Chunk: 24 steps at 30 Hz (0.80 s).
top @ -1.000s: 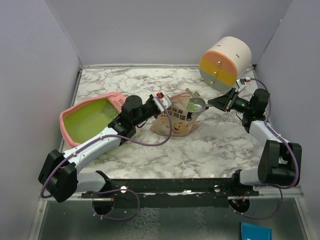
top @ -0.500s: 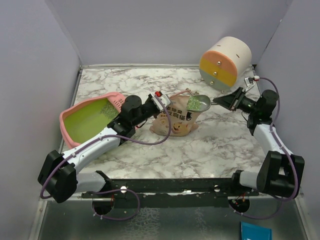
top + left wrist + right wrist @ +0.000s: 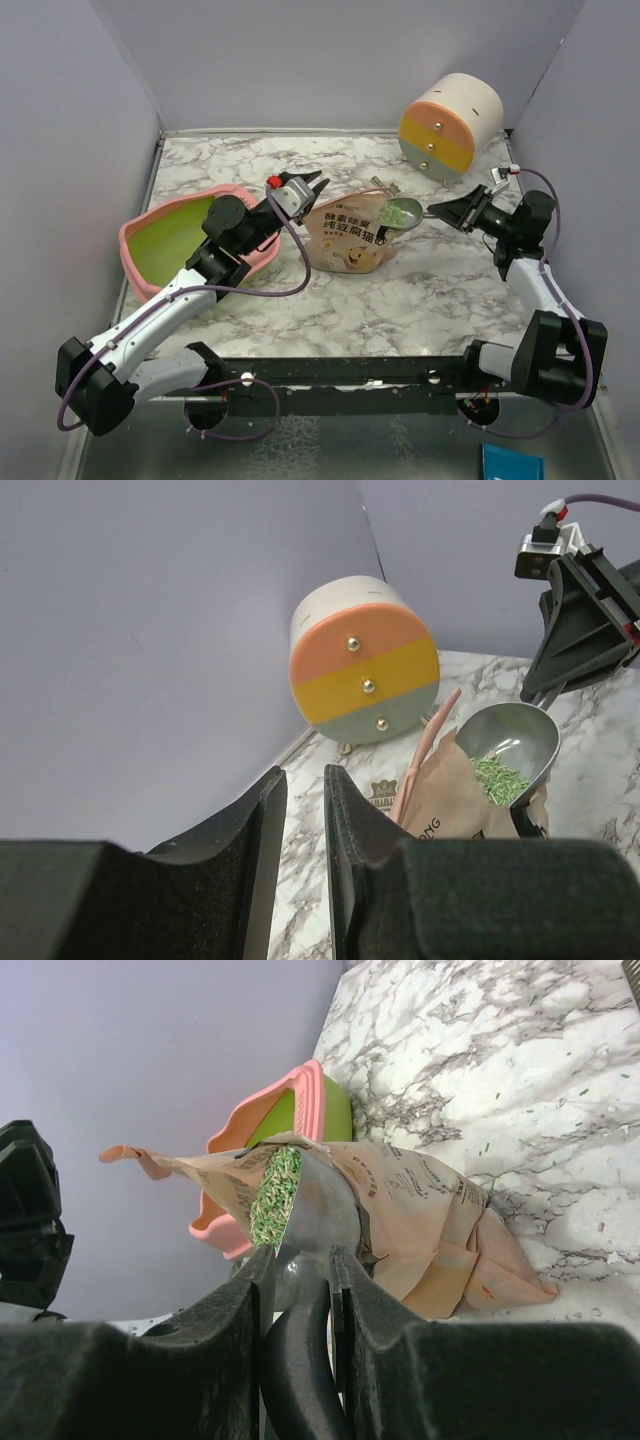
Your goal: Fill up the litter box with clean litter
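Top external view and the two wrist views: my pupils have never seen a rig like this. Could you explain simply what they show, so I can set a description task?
Two robot arms are bolted to the near edge of a marble table. The wide picture looks down from above and behind them. Each of the other two comes from a camera on one wrist, so that arm's own fingers fill the bottom. On the table are a pink litter box, a tan litter pouch and a round drawer unit. The right gripper is shut on a metal scoop carrying greenish litter granules at the pouch's mouth. The left gripper hovers open and empty between box and pouch.
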{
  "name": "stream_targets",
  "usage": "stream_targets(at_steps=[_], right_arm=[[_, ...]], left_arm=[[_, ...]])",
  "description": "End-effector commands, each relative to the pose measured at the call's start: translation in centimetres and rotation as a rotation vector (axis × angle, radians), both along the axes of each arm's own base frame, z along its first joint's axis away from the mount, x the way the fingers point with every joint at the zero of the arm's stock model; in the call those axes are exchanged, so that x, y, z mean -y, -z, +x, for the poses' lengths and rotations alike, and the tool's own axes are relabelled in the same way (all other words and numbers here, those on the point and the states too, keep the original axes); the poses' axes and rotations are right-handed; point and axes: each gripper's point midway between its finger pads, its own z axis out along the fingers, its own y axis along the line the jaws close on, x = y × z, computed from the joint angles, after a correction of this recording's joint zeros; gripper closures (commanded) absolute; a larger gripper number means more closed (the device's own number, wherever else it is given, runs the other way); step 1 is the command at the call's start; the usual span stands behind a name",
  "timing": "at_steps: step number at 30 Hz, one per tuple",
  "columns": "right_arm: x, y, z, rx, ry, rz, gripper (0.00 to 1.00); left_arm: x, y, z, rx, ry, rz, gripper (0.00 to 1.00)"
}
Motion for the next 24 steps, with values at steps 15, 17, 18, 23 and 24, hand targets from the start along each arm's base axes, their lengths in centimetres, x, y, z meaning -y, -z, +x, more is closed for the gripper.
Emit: stream_targets(at_steps=[15,17,18,23,24], right_arm=[[4.5,-1.6,-0.8,0.040,0.177,0.013,0.99],[4.7,-1.8,-0.9,0.051,0.183,0.017,0.99],[4.7,-1.9,-0.9,0.054,0.185,0.021,0.99],[5.0,-2.7,-0.6,0.076,0.194,0.038,0.99],[5.0,-3.0,-0.5,0.082,0.199,0.039,0.99]], left_arm=[[-1.9,-2.1,-0.2,0.052,-0.072,-0.024,0.75],[-2.0,-2.0,-0.1,0.050,-0.079,-0.019,0.75],[-2.2,-2.0,-0.2,0.050,-0.083,-0.022,0.75],[-2.8,-1.5,-0.6,0.038,-0.095,-0.026,0.76],[-3.0,-1.4,-0.9,0.036,-0.095,-0.031,0.76]])
